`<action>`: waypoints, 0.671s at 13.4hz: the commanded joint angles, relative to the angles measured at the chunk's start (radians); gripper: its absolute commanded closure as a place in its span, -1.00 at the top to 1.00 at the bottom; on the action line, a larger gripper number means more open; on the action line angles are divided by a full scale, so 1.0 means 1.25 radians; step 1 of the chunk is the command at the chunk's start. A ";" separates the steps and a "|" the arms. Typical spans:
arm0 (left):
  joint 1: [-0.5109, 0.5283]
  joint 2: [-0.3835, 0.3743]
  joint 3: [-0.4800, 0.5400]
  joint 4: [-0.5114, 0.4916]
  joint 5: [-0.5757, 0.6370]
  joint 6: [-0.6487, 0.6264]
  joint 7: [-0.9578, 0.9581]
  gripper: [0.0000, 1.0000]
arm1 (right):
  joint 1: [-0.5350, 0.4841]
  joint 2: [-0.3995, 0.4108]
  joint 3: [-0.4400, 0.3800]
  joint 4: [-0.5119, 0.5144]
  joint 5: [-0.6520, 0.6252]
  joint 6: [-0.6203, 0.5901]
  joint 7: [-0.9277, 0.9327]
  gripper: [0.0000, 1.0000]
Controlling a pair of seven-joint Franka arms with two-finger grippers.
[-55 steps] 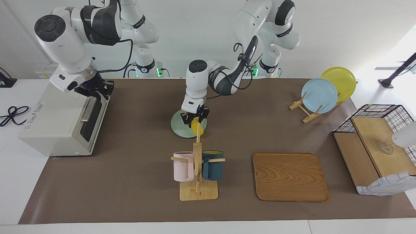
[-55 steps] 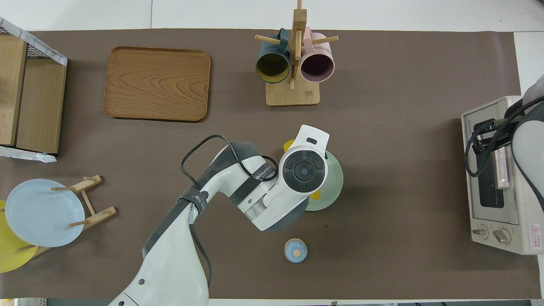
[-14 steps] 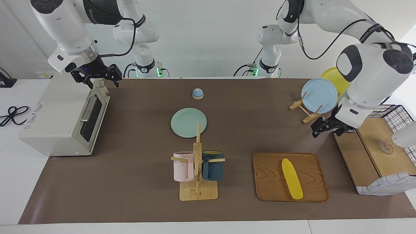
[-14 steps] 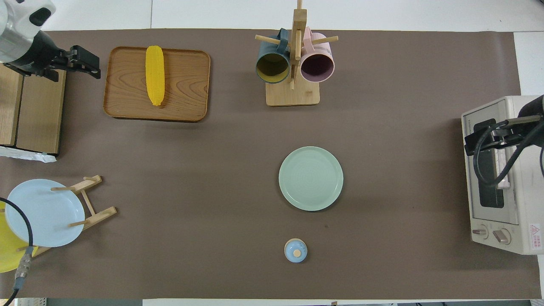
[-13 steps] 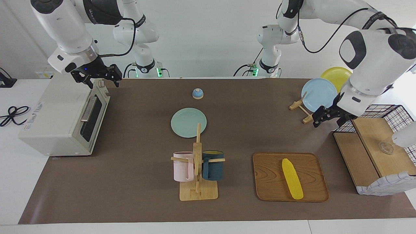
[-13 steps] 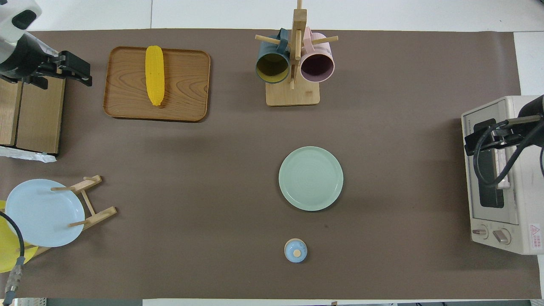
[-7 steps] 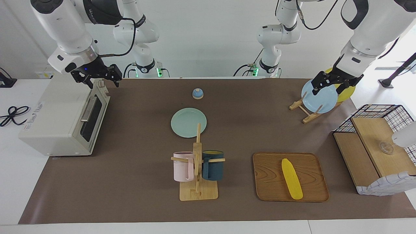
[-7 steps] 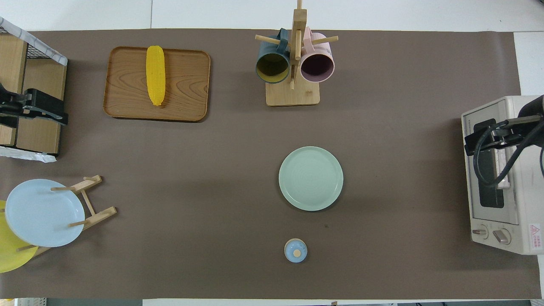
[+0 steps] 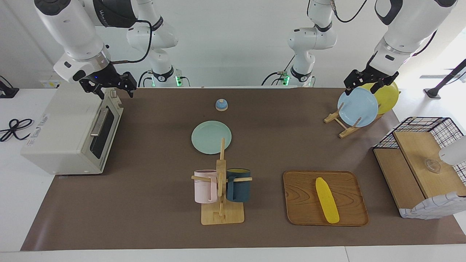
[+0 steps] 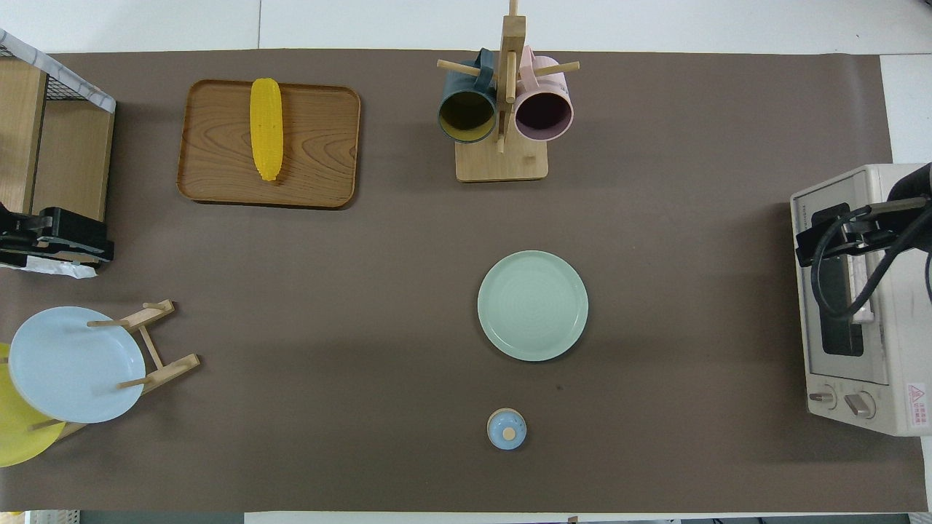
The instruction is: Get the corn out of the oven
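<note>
While both arms hang raised, the right tool [image 9: 108, 88], spread and empty, is over the closed oven [image 9: 69, 131]; the left tool [image 9: 370, 82], likewise spread, is near the plate rack [image 9: 342, 123]. Corn [image 9: 327, 199] lies on the tray [image 9: 302, 196], ten o'clock from the green plate [image 9: 211, 137].

Corn [image 9: 327, 200] lies on tray [image 9: 302, 198]

We cannot see inside the oven [image 9: 69, 134] through its dark door. The overhead picture's edge cuts off the basket [image 10: 44, 138], the yellow plate [image 10: 18, 440] and most of both arms.
</note>
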 commanded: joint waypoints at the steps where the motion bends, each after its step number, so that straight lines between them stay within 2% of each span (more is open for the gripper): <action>1: 0.009 -0.011 -0.003 -0.026 -0.002 0.043 -0.004 1.00 | -0.009 -0.012 0.003 -0.011 0.020 -0.009 0.006 1.00; 3: 0.011 0.010 -0.003 -0.024 -0.002 0.066 -0.003 1.00 | -0.007 -0.012 0.003 -0.011 0.020 -0.009 0.006 1.00; 9: 0.014 0.017 -0.003 -0.033 -0.002 0.109 0.003 1.00 | -0.007 -0.012 0.003 -0.011 0.020 -0.009 0.006 1.00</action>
